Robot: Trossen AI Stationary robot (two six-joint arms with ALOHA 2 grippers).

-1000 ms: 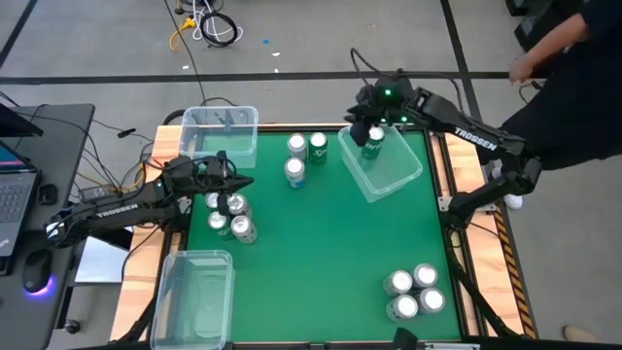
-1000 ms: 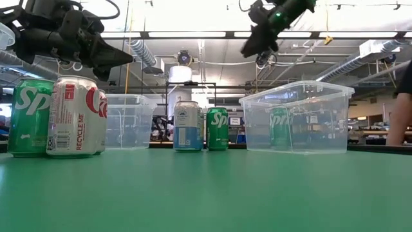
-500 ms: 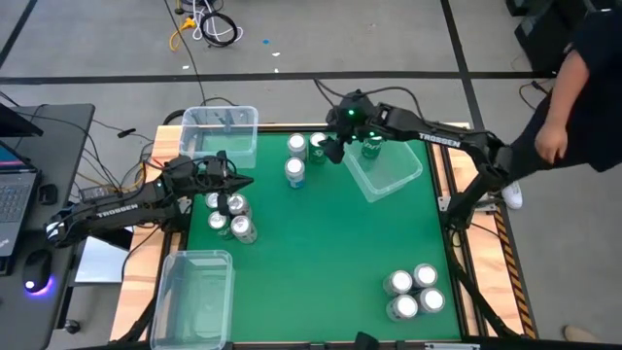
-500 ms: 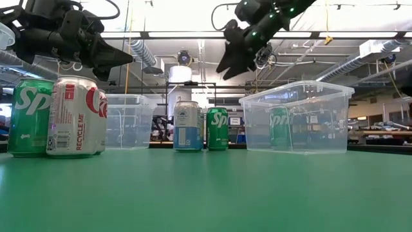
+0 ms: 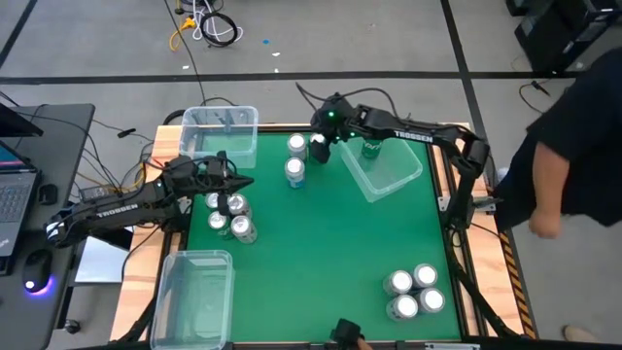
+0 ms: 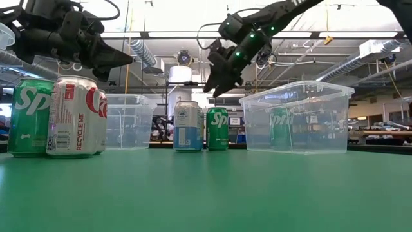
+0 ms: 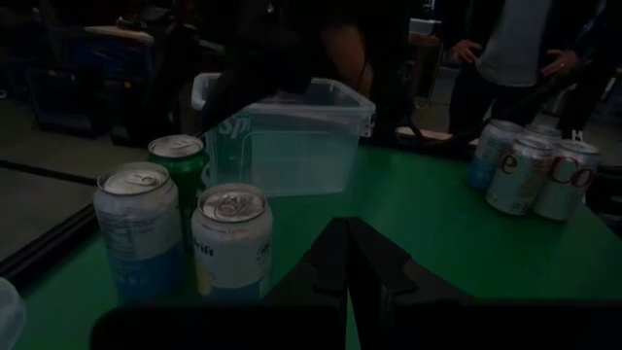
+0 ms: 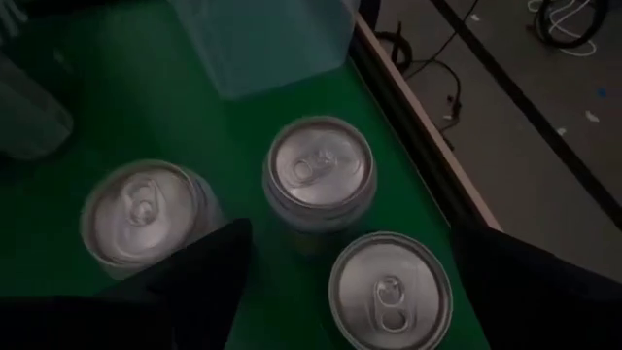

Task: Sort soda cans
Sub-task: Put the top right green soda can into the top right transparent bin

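Note:
Three soda cans stand upright near the table's far edge: a green one [image 6: 217, 129], a blue-white one [image 6: 188, 125] and a third [image 5: 296, 145]. My right gripper [image 5: 319, 153] hangs open above them. In the right wrist view its fingers stand either side of the nearest can top [image 8: 389, 287], touching nothing. Another green can [image 5: 371, 148] stands in the clear bin [image 5: 389, 173] at the far right. My left gripper [image 5: 233, 182] is shut and waits above a group of cans [image 5: 228, 214] at the left.
A clear bin [image 5: 219, 134] sits at the far left corner and another [image 5: 194, 292] at the near left. Several cans [image 5: 413, 292] stand near the right front corner. A person [image 5: 573, 156] stands beside the table's right edge. The middle of the green mat is bare.
My right gripper has swung from above the far right bin toward the table's left and come down over the three cans at the far edge, and its fingers have opened wider. The green can stays upright in the bin. The person at the right has walked nearer.

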